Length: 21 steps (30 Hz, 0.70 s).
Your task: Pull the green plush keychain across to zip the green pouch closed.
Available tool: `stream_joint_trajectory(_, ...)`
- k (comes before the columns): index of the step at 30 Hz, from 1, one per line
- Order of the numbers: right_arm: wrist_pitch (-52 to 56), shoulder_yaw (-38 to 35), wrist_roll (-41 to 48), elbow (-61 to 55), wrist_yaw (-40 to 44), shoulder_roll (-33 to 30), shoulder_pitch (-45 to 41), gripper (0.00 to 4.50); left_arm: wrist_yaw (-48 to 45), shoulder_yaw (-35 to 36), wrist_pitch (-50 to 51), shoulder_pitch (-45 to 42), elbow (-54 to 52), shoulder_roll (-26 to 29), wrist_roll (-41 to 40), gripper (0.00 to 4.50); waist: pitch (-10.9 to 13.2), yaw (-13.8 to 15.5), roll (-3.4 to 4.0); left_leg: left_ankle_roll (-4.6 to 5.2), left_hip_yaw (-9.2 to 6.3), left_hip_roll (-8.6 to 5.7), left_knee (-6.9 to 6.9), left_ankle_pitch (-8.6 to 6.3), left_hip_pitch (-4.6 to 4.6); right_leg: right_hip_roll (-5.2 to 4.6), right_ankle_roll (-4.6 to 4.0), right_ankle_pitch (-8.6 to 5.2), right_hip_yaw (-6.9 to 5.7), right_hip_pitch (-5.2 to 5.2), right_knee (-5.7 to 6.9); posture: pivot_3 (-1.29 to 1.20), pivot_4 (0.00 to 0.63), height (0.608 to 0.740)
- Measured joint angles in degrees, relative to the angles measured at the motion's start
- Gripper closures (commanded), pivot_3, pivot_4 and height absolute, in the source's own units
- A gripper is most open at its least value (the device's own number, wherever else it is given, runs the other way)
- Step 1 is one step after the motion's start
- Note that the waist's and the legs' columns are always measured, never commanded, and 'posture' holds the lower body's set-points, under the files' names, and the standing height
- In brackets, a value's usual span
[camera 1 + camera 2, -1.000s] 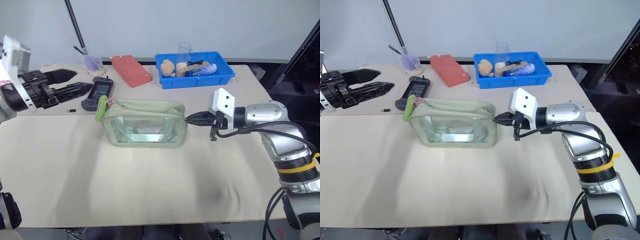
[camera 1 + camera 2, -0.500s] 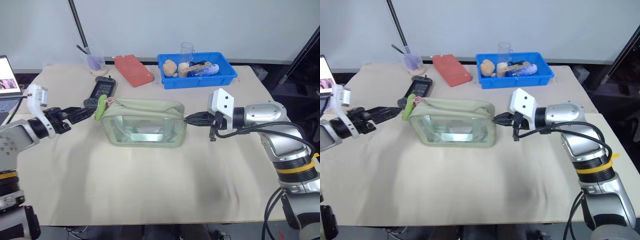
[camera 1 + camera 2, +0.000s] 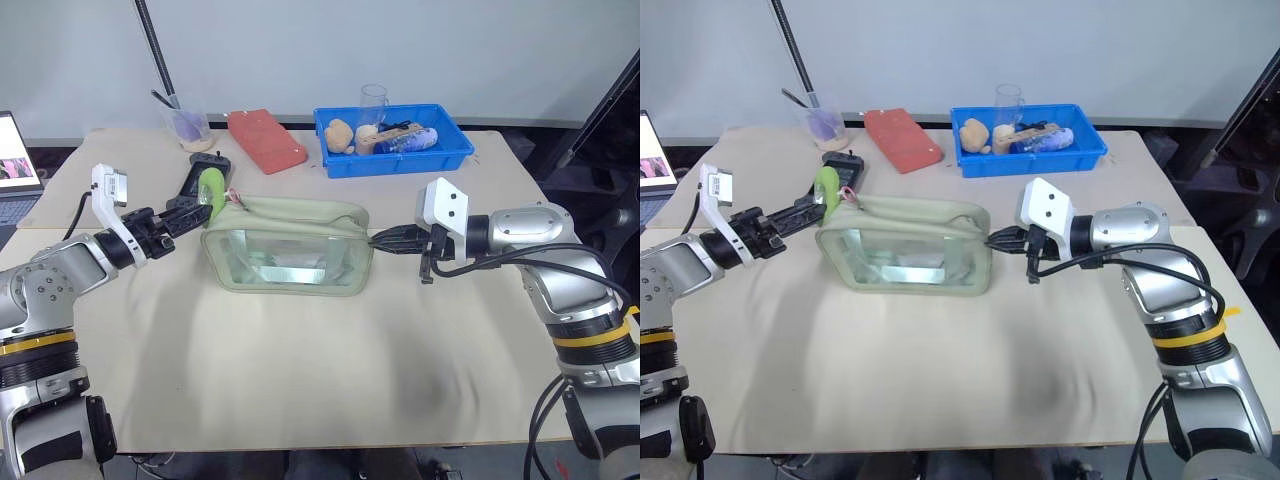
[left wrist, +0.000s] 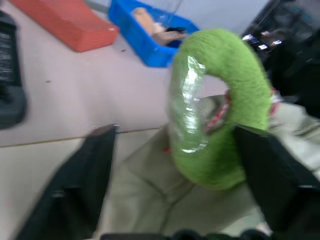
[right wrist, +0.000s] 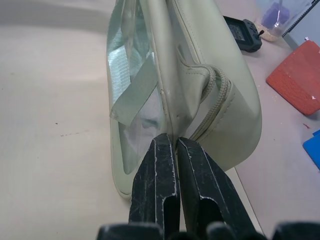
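The left end effector (image 3: pixel 192 216) has swung in from the side and now brackets the green plush keychain (image 3: pixel 211 189) at the green pouch (image 3: pixel 288 244)'s left end, fingers half-closed, not clamped yet. The right end effector (image 5: pixel 176 150) stays clenched on the pouch's opposite end, so the zip pull looks about ready to start.

The whole beige table (image 3: pixel 300 380) is being viewed from above and behind by the two head cameras, angled forward and down; the same scene is being shared, slightly offset sideways. The small lime-green fuzzy ring keychain (image 4: pixel 220 110) is being viewed at very close range by the left wrist camera, towards the blue plastic bin (image 4: pixel 145 35). The end of the pale sage-green zip pouch with clear window (image 5: pixel 175 100) is being viewed closely by the right wrist camera, along the tabletop.
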Motion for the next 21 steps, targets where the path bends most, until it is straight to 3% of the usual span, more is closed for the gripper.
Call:
stream_joint_trajectory(4, 0.0, 0.0, 0.0, 0.0, 0.0, -0.2, 0.0, 4.50, -0.2, 0.0, 0.0, 0.0, -0.1, -0.1, -1.0, 4.33, 0.0, 0.0, 0.00, 0.00, 0.00, 0.00, 0.00, 0.00, 0.00, 0.00, 0.00, 0.00, 0.00, 0.00, 0.00, 0.00, 0.150, 0.740)
stream_joint_trajectory(5, 0.0, 0.0, 0.0, 0.0, 0.0, -0.2, 0.0, 4.50, -0.1, 0.1, -0.1, 0.0, -0.2, -0.1, -1.2, 4.43, 0.0, 0.0, 0.00, 0.00, 0.00, 0.00, 0.00, 0.00, 0.00, 0.00, 0.00, 0.00, 0.00, 0.00, 0.00, 0.00, 0.150, 0.740)
stream_joint_trajectory(11, 0.0, 0.0, 0.0, -0.1, -0.1, -0.2, 0.2, 4.50, 0.5, 1.8, -0.4, 0.0, -0.2, 0.1, -2.2, 4.43, 0.0, 0.0, -0.01, 0.00, 0.00, 0.01, 0.00, 0.00, 0.00, 0.00, 0.00, 0.00, 0.00, 0.00, -0.01, 0.00, 0.150, 0.740)
stream_joint_trajectory(17, 0.0, -0.1, 0.0, -0.1, -0.5, -0.2, 0.2, 4.50, -2.4, 3.8, -0.2, -3.1, -3.7, 4.0, -6.2, 4.43, 0.0, 0.1, -0.08, 0.00, 0.00, -0.01, 0.00, 0.00, -0.01, -0.02, 0.01, 0.00, -0.02, 0.03, -0.08, 0.00, 0.150, 0.740)
stream_joint_trajectory(21, 0.0, -0.1, 0.0, 0.0, -0.6, -0.2, 0.2, 4.50, -4.5, -2.0, -0.3, -5.7, -9.5, 5.9, -5.7, 4.43, 0.0, 0.1, -0.07, -0.01, 0.00, -0.07, 0.00, 0.00, 0.00, -0.07, 0.04, 0.00, -0.01, 0.07, -0.11, 0.00, 0.150, 0.740)
